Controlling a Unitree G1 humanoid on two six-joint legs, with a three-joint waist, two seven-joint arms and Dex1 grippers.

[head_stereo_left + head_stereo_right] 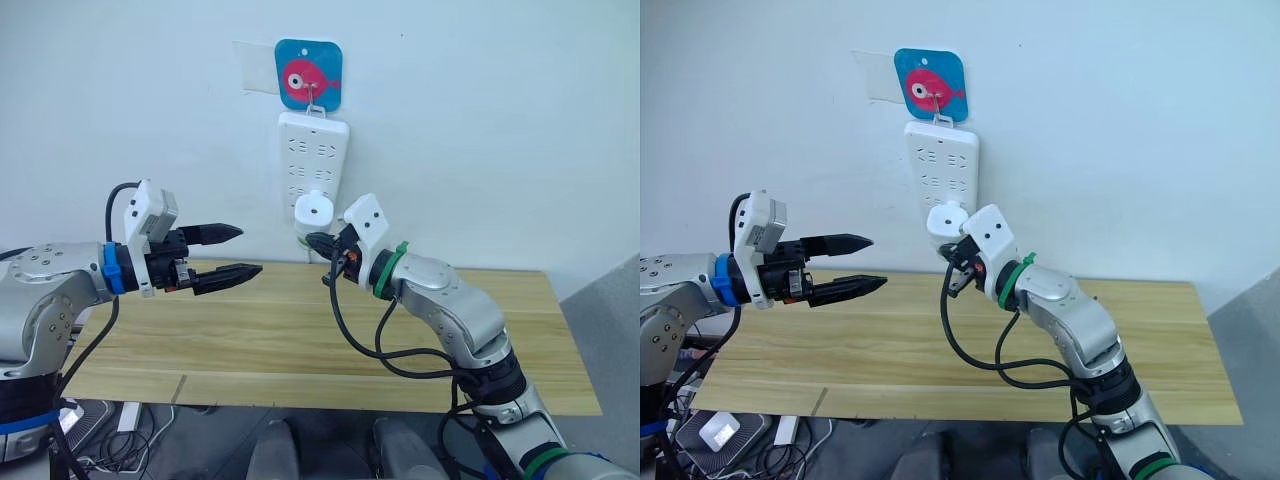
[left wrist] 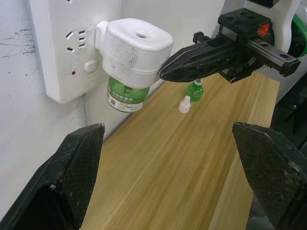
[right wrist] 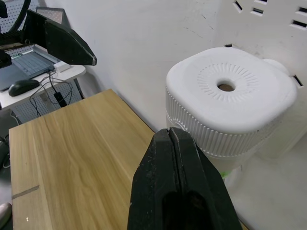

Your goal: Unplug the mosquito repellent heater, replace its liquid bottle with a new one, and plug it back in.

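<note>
Still plugged: ribbed white heater (image 3: 230, 112) (rounded)

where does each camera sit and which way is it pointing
Left eye view: on the head, looking forward and down at the wall-hung power strip, mosquito repellent heater and table; both arms show.
Right eye view: beside it, same scene.
Left wrist view: on the left wrist, looking along its open black fingers at the plugged-in heater, its green bottle and the right pincer.
Right wrist view: on the right wrist, looking over its shut fingers at the heater; the left pincer shows.
All four share the heater.
</note>
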